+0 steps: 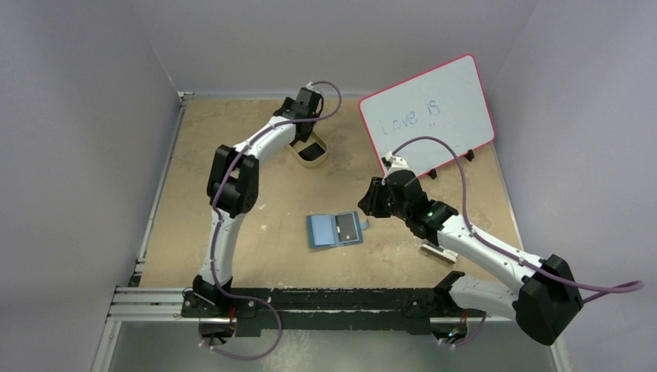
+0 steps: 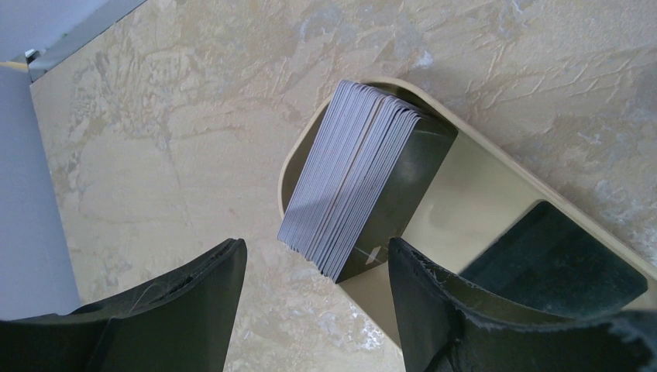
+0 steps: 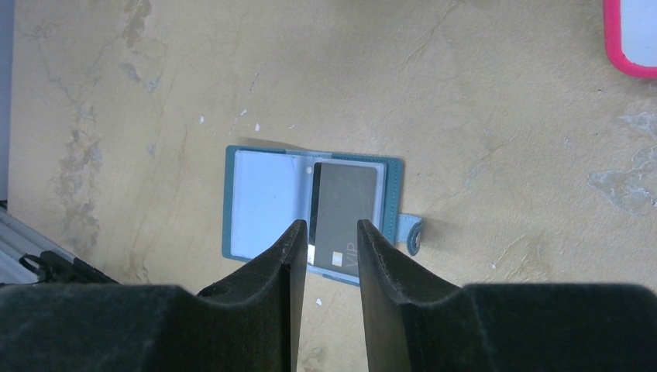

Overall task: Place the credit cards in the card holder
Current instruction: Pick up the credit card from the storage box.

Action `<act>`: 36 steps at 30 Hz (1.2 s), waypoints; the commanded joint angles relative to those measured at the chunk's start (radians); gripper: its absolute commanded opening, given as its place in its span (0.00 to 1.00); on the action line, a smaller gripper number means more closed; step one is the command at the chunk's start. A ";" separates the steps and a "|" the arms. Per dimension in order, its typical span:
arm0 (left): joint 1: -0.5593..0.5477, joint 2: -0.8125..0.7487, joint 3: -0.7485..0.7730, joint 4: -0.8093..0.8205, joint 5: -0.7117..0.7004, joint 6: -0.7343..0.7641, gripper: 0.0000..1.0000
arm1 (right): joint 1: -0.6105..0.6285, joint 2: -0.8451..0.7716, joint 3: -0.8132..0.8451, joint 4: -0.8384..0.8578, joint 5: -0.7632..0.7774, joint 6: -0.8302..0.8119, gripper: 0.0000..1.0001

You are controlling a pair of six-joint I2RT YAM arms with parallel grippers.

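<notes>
The credit cards (image 2: 358,178) stand on edge as a thick stack, grey sides and a black face, at one end of a tan oval tray (image 2: 496,155). Another dark card (image 2: 558,252) lies flat in that tray. My left gripper (image 2: 314,256) hovers open just short of the stack, a finger to either side and touching nothing. The card holder (image 3: 240,205), a teal wallet, lies open mid-table with a black card (image 3: 345,213) in its right pocket. My right gripper (image 3: 329,232) hangs above it, jaws apart and empty. From above: left gripper (image 1: 304,136), tray (image 1: 313,155), card holder (image 1: 335,230), right gripper (image 1: 364,206).
A pink-rimmed whiteboard (image 1: 430,116) stands propped at the back right. A white block (image 1: 438,252) lies beside the right arm's forearm. Grey walls close in the table on three sides, and a metal rail runs along the near edge.
</notes>
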 commanded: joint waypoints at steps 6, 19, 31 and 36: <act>0.008 0.034 0.043 0.032 -0.037 0.045 0.66 | 0.003 -0.044 0.043 -0.040 0.005 0.015 0.33; 0.010 0.031 0.082 0.025 -0.112 0.064 0.52 | 0.003 -0.063 0.025 -0.036 0.008 0.024 0.33; 0.010 0.018 0.089 0.026 -0.129 0.077 0.38 | 0.003 -0.068 0.025 -0.043 0.006 0.024 0.32; 0.009 0.008 0.094 0.006 -0.129 0.065 0.27 | 0.003 -0.062 0.027 -0.040 0.005 0.024 0.32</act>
